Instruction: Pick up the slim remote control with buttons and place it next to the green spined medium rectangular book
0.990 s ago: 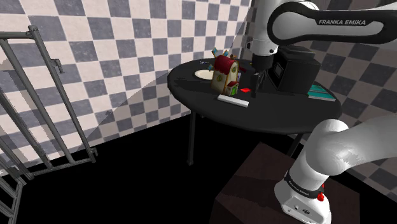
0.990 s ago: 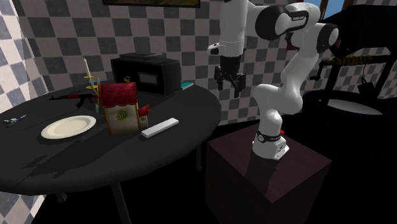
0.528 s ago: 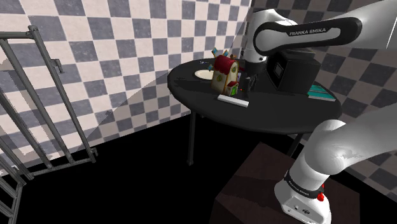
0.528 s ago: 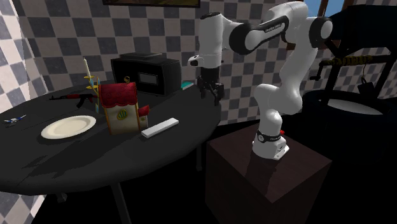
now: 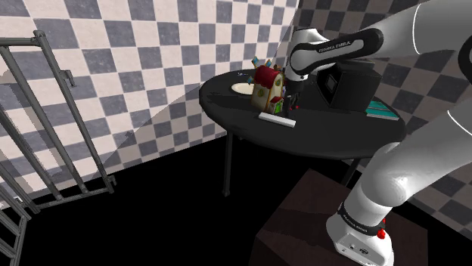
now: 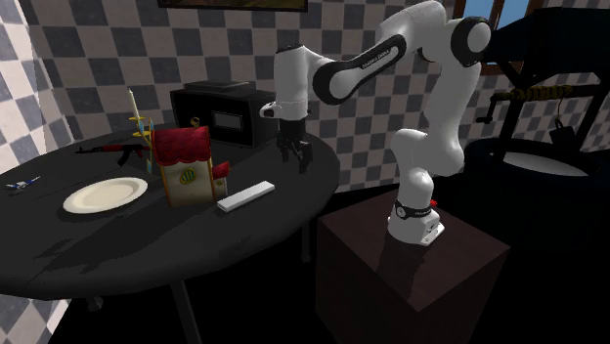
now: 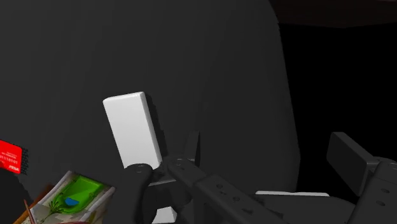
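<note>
Second exterior view — the black gripper (image 6: 293, 159) hangs above the round black table (image 6: 117, 244), pointing down, its two fingers standing apart with nothing between them. The remote control (image 6: 246, 196), drawn as a plain white slim bar, lies flat on the table at about 8 o'clock from the gripper, apart from it, and just beside the red-roofed toy house (image 6: 186, 164) at the house's 4 o'clock. A pale plate (image 6: 105, 194) lies at the house's 8 o'clock; a black box (image 6: 225, 115) stands at its 1 o'clock. Shoulder view — the green-spined book (image 5: 382, 112) lies near the table's edge at roughly 3 o'clock from the gripper, well apart from the remote. Wrist view: the remote lies beyond one fingertip (image 7: 137, 175), outside the gap.
</note>
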